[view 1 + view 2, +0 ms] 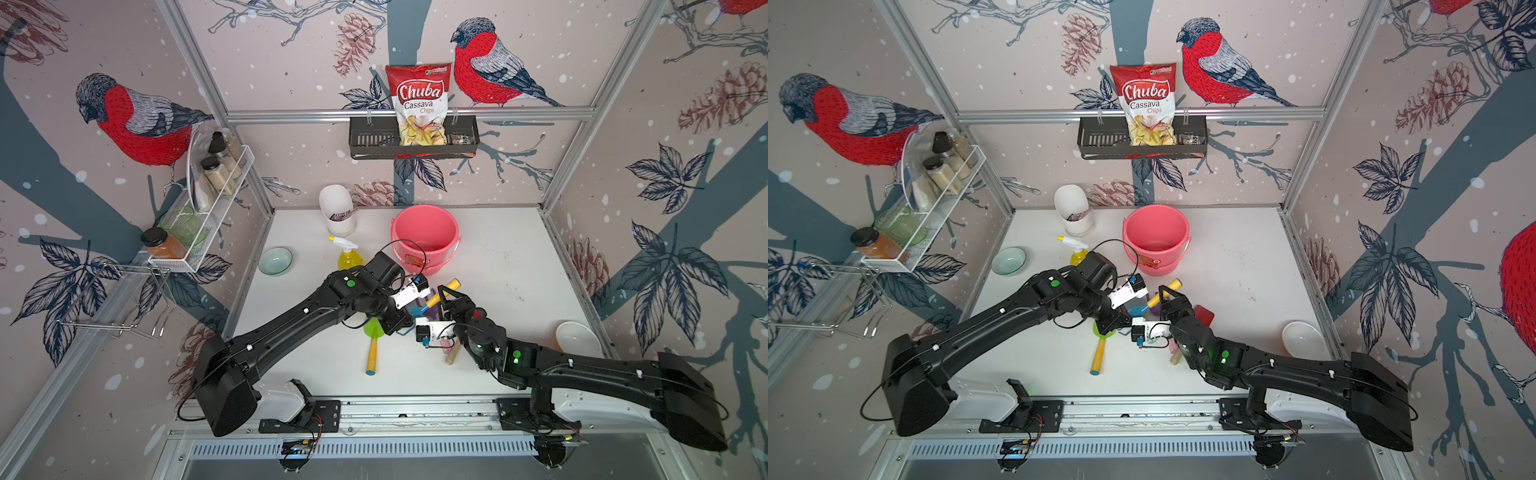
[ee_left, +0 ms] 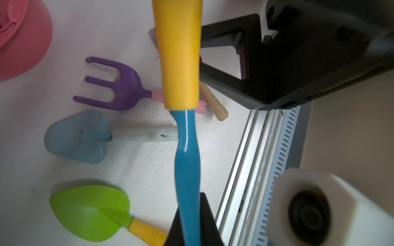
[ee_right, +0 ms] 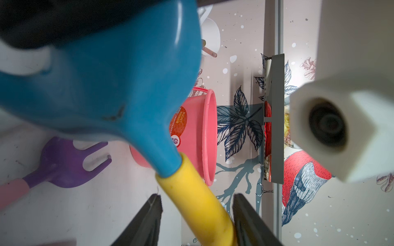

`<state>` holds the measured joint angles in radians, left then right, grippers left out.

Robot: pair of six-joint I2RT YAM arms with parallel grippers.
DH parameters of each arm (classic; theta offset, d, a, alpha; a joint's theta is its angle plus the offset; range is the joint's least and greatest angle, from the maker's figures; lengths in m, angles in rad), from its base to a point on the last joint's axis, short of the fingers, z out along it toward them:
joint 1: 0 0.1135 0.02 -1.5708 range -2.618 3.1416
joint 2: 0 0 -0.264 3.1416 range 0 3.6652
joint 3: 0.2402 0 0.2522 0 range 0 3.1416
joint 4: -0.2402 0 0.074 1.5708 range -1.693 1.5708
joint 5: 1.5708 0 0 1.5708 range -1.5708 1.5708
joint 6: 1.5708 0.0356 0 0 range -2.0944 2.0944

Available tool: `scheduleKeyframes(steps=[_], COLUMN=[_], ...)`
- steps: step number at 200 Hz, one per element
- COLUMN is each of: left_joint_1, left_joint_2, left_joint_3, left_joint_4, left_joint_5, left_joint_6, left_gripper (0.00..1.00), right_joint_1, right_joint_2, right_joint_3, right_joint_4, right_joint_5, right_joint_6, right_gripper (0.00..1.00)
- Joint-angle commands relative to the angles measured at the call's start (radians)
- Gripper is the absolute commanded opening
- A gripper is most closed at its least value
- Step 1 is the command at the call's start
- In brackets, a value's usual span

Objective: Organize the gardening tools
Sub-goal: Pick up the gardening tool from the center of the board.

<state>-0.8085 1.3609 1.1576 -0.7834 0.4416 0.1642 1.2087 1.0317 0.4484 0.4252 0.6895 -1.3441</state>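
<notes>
**A:** Top views first. The blue fork (image 1: pixel 451 285) is up off the tabletop (image 1: pixel 498 270), bridged between the arms. The left tool (image 1: pixel 409 316) is at its head and the right tool (image 1: pixel 446 296) is at the yellow handle. It reads the same in both top views.

**B:** And the rest of the set?

**A:** The spray bottle (image 1: pixel 348 257) stands behind the left tool's arm. The pink bucket (image 1: pixel 440 258) sits beyond both tools.

**B:** Left wrist view?

**A:** The left tool is clamped narrow on the fork's blue head, and the handle runs away from it. Beneath it on the tabletop lie the purple fork (image 2: pixel 113 89), the light-blue shovel (image 2: pixel 76 137) and the green shovel (image 2: pixel 89 213), each apart from the others.

**B:** Right wrist view?

**A:** The right tool is half-wide, with its fingers (image 3: pixel 147 223) either side of the handle. The handle sits against one finger and there is a clear gap at the other. I'd say that's no grip yet. The bucket mouth lies past the tips.

**B:** What could go wrong?

**A:** The handle is off-centre, so a squeeze may shove it sideways and twist the fork in the left tool's clamp. The handle is round and smooth, so it may slide. If the left tool lets go early, the fork falls onto the tools below and scatters them.
</notes>
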Motion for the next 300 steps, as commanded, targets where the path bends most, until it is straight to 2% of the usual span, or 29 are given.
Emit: scheduleKeyframes(steps=[1,47,107,162,196,242,273,300], left_joint_1=[-0.006,-0.012,-0.018,-0.02,-0.02,-0.015,0.035,0.098], left_joint_2=[0.01,0.033,0.015,-0.007,-0.03,-0.098,-0.222,-0.336], left_joint_3=[0.015,0.045,0.059,0.064,0.074,0.084,0.042,0.006], left_joint_4=[-0.03,-0.067,-0.079,-0.075,-0.076,-0.051,0.077,0.184], left_joint_5=[-0.021,-0.041,-0.018,-0.043,-0.079,-0.205,-0.281,-0.291], left_joint_6=[0.015,0.02,0.03,0.026,0.02,0.0,-0.043,-0.074], left_gripper=[0.0,0.0,0.0,0.0,0.37,0.71,0.95,0.97], right_joint_1=[0.007,0.021,0.022,0.023,0.023,0.008,-0.022,-0.07], right_joint_2=[0.005,0.018,0.041,0.065,0.077,0.085,0.075,0.077], right_joint_3=[-0.004,-0.011,-0.005,0.011,0.009,0.014,0.031,0.068], right_joint_4=[-0.012,-0.005,0.009,0.008,0.013,-0.007,-0.045,-0.082], right_joint_5=[-0.014,-0.019,-0.012,0.019,0.045,0.085,0.098,0.096], right_joint_6=[-0.01,-0.008,-0.001,0.041,0.089,0.201,0.328,0.434], right_gripper=[0.47,0.34,0.09,0.0,0.0,0.0,0.0,0.0])
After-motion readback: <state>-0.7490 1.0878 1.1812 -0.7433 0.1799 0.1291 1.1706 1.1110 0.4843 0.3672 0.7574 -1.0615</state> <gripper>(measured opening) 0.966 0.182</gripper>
